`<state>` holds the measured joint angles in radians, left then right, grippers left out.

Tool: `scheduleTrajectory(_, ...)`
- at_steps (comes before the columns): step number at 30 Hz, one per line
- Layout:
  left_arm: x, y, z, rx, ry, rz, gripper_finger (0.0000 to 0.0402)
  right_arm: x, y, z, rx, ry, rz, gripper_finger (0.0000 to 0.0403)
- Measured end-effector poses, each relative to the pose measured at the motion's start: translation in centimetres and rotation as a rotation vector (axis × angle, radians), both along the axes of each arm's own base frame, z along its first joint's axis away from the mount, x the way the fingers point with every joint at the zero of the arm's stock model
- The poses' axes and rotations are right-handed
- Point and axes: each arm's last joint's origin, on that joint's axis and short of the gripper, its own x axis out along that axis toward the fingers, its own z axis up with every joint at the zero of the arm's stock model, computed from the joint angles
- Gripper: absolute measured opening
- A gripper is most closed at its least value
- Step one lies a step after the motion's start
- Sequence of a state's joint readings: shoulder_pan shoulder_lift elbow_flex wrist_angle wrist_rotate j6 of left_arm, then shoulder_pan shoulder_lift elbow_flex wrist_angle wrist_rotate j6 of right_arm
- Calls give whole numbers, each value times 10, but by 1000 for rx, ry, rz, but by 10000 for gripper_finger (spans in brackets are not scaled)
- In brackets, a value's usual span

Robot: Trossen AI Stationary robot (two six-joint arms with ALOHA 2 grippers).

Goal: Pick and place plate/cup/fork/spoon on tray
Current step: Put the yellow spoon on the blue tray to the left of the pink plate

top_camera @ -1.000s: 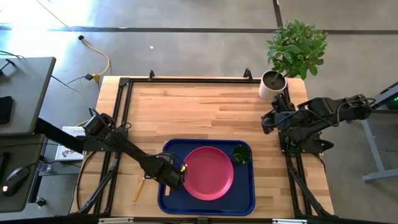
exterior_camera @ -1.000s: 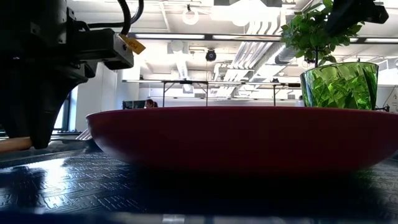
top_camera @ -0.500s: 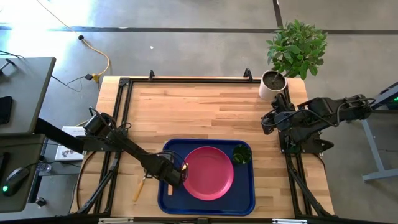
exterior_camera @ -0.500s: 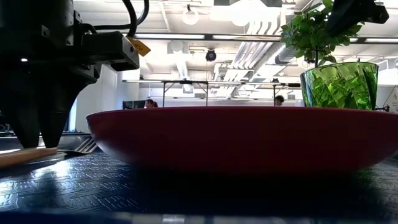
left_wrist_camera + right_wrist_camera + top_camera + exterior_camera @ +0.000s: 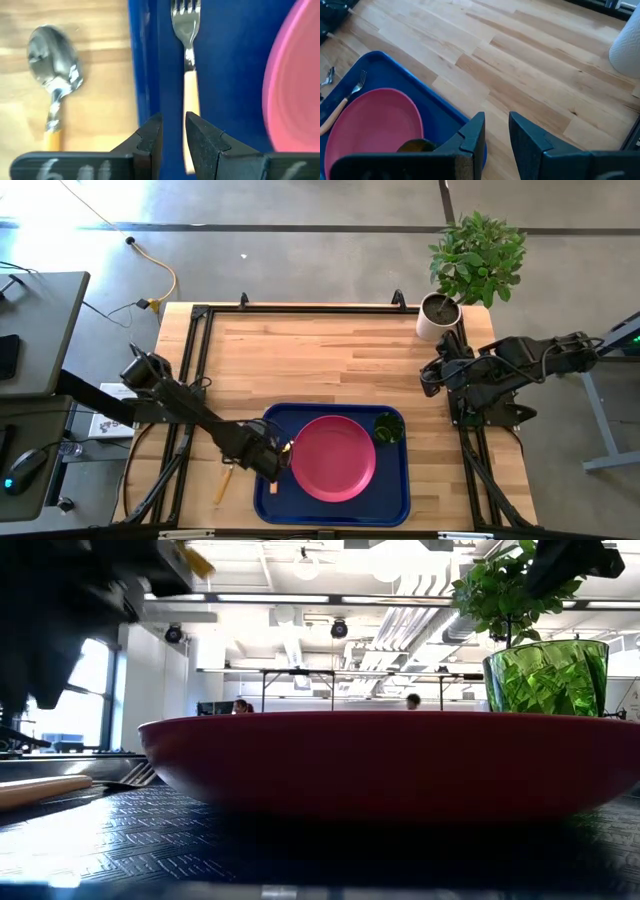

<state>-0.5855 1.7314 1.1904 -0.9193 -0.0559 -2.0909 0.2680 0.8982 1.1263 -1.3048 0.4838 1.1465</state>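
The pink plate (image 5: 335, 458) and the green cup (image 5: 388, 428) stand in the dark-blue tray (image 5: 395, 492). The fork (image 5: 189, 95) lies flat on the tray floor along its left rim, tines toward the far edge. It also shows in the right wrist view (image 5: 342, 112). The spoon (image 5: 55, 85) lies on the wood just left of the tray (image 5: 224, 480). My left gripper (image 5: 173, 120) hangs above the fork's handle with a narrow gap between its fingers, touching nothing. My right gripper (image 5: 496, 120) waits at the table's right edge (image 5: 432, 375), fingers narrowly apart and empty.
A white pot with a leafy plant (image 5: 437, 315) stands at the table's far right corner. Bare wood (image 5: 320, 355) stretches across the far half of the table. The black frame rails (image 5: 195, 380) run along the table's left and right sides.
My left gripper has let go of the fork and risen off the tray, higher in the low view, drawing a little toward the table's left edge. The fork's handle has dropped flat onto the tray floor and stays there.
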Motion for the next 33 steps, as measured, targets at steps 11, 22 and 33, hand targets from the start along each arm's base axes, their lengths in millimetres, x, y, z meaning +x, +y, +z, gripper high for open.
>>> scheduleTrajectory(11, -52, -27, 33, 24, -41, -72, 76, 0, 1, 0, 34, 9, 21, 79)
scheduleTrajectory(22, -82, -49, 27, 26, 72, -120, 119, 1, 1, 0, 37, 3, 22, 79)
scheduleTrajectory(33, -89, -48, -20, -24, 120, -107, 140, 1, 2, 0, 50, 2, 29, 79)
